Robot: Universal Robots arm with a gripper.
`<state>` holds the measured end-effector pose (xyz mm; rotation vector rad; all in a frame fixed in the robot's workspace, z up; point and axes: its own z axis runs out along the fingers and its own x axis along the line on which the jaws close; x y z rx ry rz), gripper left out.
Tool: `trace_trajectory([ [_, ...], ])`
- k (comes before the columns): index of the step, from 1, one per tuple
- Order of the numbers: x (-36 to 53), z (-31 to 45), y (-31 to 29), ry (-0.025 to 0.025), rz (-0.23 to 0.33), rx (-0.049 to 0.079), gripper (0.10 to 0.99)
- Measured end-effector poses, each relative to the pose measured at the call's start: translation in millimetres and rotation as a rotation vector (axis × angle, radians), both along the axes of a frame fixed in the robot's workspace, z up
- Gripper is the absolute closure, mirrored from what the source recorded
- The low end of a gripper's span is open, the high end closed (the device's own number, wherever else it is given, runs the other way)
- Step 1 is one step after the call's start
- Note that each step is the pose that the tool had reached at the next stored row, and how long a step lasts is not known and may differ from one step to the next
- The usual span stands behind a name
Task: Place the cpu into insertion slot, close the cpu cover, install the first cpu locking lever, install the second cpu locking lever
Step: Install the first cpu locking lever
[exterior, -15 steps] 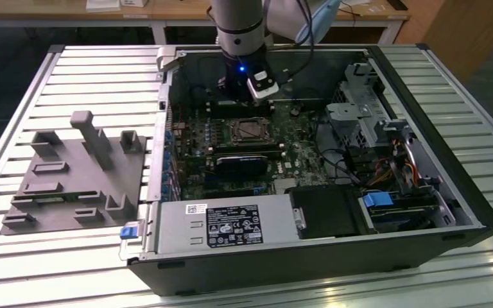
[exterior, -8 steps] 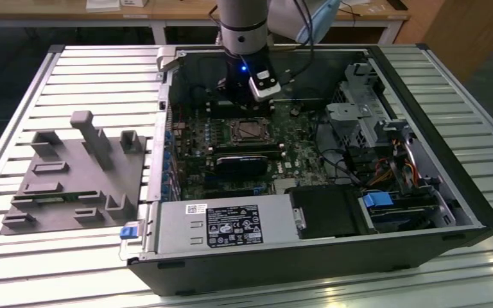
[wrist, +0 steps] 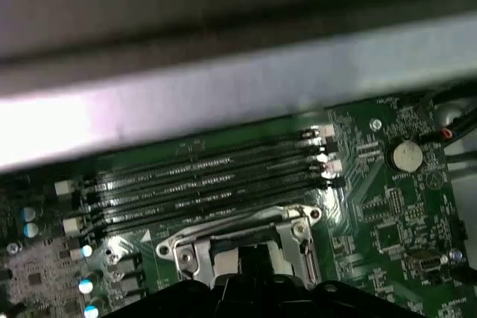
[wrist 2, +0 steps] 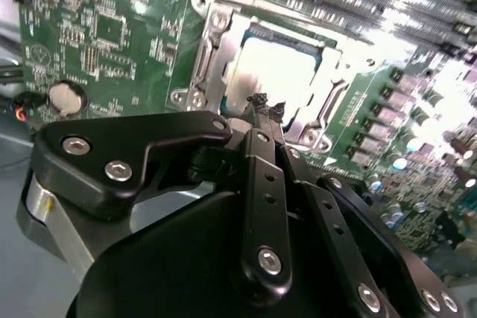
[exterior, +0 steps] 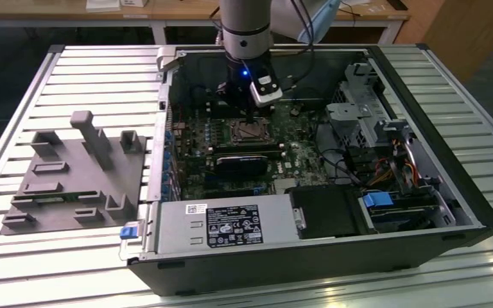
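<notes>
**Cpu seated in its socket, claw poised just above**

The cpu (wrist 2: pixel 279 72) lay flat inside the insertion slot (wrist 2: pixel 216 50), directly beneath the tips of the claw (wrist 2: pixel 267 109). In the second wrist view the two fingertips (wrist 2: pixel 258 102) stood pressed together with no visible gap, and nothing was between them; they were very near the chip's edge, but whether they touched it I cannot tell.

The chip was a small square plate with a dull silver-grey metal top that reflected the light strongly. I judge it light, stiff and smooth, so it could slip easily, and its underside with the contacts is surely fragile. It should be taken only by two opposite edges, never pressed from above.

Around it sat the cpu cover (wrist: pixel 246 232), a thin silvery metal frame with a large window, which appeared to lie down over the socket. It looked springy and sharp-edged.

Beyond the claw ran the long black memory slots (wrist: pixel 201 180) on the green motherboard (wrist 2: pixel 119 42), with a round coin battery (wrist: pixel 408 156) to one side. In the exterior view the open computer case (exterior: pixel 315 256) rested on a slatted metal counter (exterior: pixel 101 70).
</notes>
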<state>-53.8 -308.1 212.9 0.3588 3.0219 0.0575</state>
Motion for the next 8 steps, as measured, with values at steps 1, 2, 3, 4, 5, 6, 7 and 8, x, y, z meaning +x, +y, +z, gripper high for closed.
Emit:
trace_trajectory([
  [1,0.0,-0.1,-2.1,0.0005,0.0,0.0,0.984],
  [2,0.0,-0.2,-4.4,0.001,-0.001,0.0,0.984],
  [3,0.0,-0.3,-6.5,0.0014,-0.001,0.0,0.984],
  [4,0.0,-0.4,-8.4,0.002,-0.001,0.0,0.984],
  [5,0.0,-0.4,-10.2,0.0026,-0.002,0.0,0.984],
  [6,0.0,-0.5,-11.9,0.003,-0.002,0.0,0.984],
  [7,0.0,-0.6,-13.5,0.0035,-0.002,0.0,0.984],
  [8,0.0,-0.7,-14.8,0.0038,-0.002,0.0,0.984],
])
